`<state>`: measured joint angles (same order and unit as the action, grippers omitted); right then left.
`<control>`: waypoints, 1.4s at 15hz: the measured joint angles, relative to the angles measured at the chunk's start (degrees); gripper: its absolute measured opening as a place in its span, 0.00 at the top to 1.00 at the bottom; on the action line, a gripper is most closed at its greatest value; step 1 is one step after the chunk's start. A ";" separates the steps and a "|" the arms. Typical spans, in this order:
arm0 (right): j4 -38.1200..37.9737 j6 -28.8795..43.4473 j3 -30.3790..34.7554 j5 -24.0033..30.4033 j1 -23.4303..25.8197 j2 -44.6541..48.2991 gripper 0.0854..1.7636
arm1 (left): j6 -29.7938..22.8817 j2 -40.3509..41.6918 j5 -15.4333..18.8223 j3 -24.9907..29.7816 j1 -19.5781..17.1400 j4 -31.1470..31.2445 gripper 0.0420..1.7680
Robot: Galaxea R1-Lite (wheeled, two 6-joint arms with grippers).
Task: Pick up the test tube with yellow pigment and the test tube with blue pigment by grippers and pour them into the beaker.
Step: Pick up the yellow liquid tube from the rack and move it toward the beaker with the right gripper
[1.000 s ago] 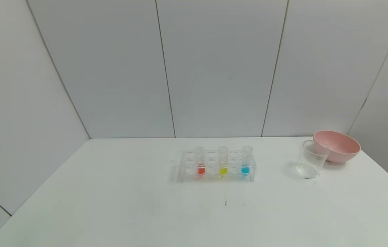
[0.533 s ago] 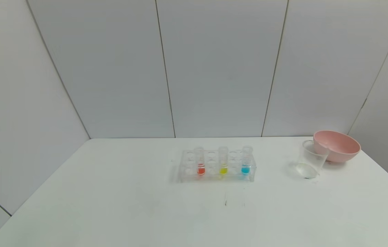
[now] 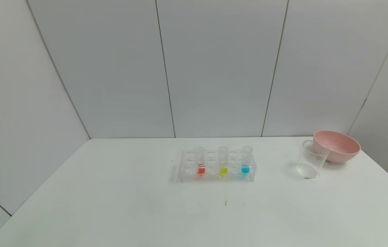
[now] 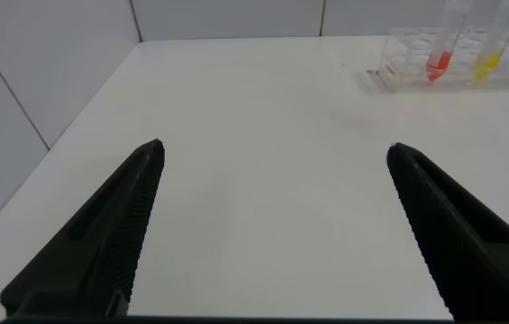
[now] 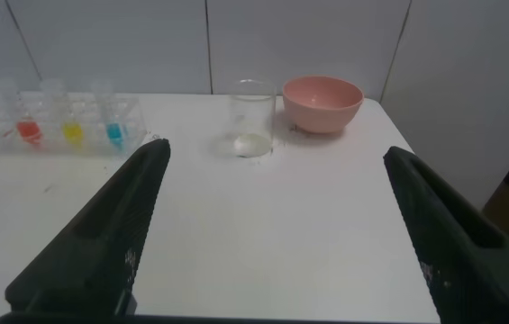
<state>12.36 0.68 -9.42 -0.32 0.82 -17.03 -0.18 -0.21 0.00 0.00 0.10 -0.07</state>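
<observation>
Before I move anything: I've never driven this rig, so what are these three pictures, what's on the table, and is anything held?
The wide picture comes from the robot's head; the other two come from cameras on its wrists. The dark prongs are fingers: the left hand and right hand, both open, holding nothing, well above the table. In a clear rack stand an orange-red tube, the yellow tube and the blue tube. To the robot's right stands the beaker, with a pink bowl behind it.
</observation>
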 joint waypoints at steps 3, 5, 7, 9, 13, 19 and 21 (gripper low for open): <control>10.37 1.39 -0.99 0.05 -0.07 -12.51 0.03 | 0.02 0.00 0.00 0.00 0.00 0.00 0.00; 16.15 1.78 -2.23 0.32 -0.11 -21.07 0.03 | 0.00 0.00 0.00 0.00 0.00 0.00 0.00; 18.54 1.89 -4.41 0.50 -0.33 -29.03 0.03 | 0.02 0.00 0.00 0.00 0.00 0.00 0.00; 19.96 2.60 -7.33 0.52 -1.67 -36.24 0.03 | 0.00 0.00 0.00 0.00 0.00 0.00 0.00; 30.42 4.68 -11.96 -3.07 -7.64 -51.46 0.03 | 0.00 0.00 0.00 0.00 0.00 0.00 0.00; 43.74 5.25 -15.49 -24.89 -28.98 -71.12 0.03 | 0.00 0.00 0.00 0.00 0.00 0.02 0.00; 44.30 5.36 -18.58 -31.84 -36.43 -76.02 0.03 | 0.00 0.00 0.00 0.00 0.00 0.02 0.00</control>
<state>56.66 6.05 -28.00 -32.16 -35.61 -93.05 -0.18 -0.21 0.00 0.00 0.10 -0.05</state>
